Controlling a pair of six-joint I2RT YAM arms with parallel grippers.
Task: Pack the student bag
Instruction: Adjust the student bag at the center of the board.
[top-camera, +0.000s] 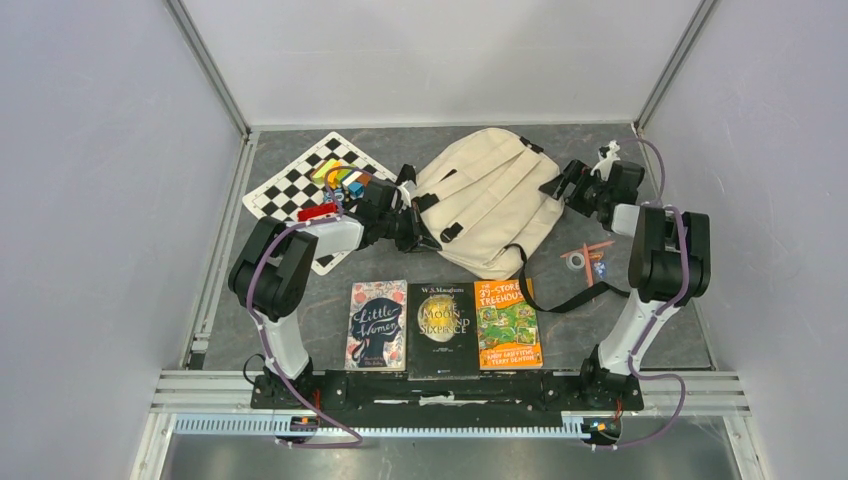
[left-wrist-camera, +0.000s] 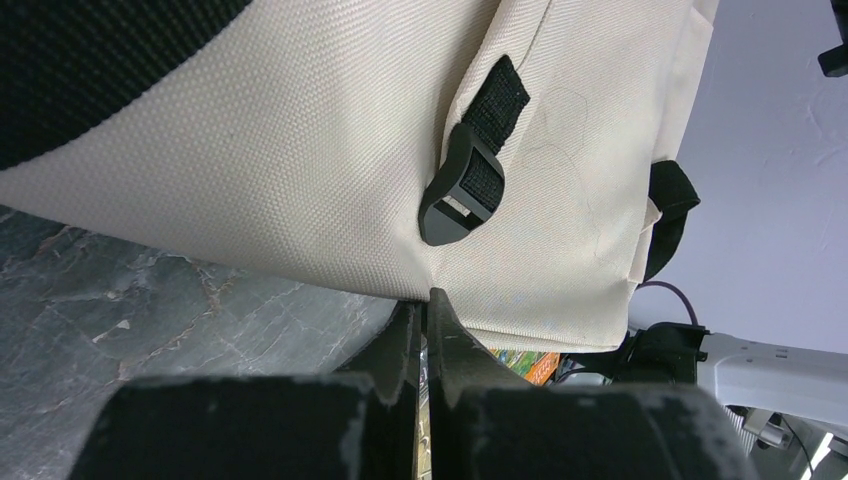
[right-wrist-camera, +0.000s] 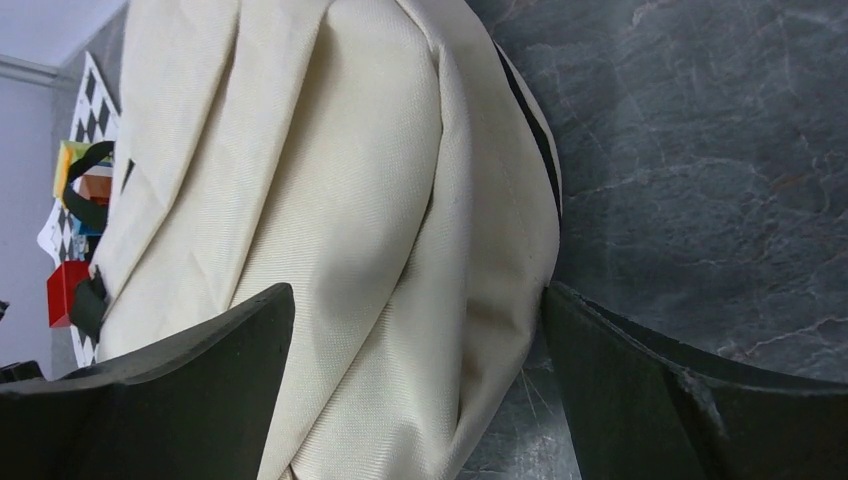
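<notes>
The student bag (top-camera: 490, 195), a cream canvas backpack with black straps and buckles, lies flat at the middle of the table. My left gripper (top-camera: 425, 237) sits at its left lower edge. In the left wrist view the fingers (left-wrist-camera: 428, 300) are shut, pinching the puckered canvas hem just below a black buckle (left-wrist-camera: 462, 190). My right gripper (top-camera: 562, 190) is at the bag's right edge and stands open. In the right wrist view (right-wrist-camera: 420, 290) a rounded fold of the bag (right-wrist-camera: 350, 230) lies between its wide-apart fingers.
Three books lie in a row at the near edge: Little Women (top-camera: 377, 325), a black one (top-camera: 443, 325) and an orange-green one (top-camera: 508, 322). A chessboard (top-camera: 290, 190) with coloured blocks (top-camera: 340, 178) is back left. Small items (top-camera: 588, 260) lie on the right.
</notes>
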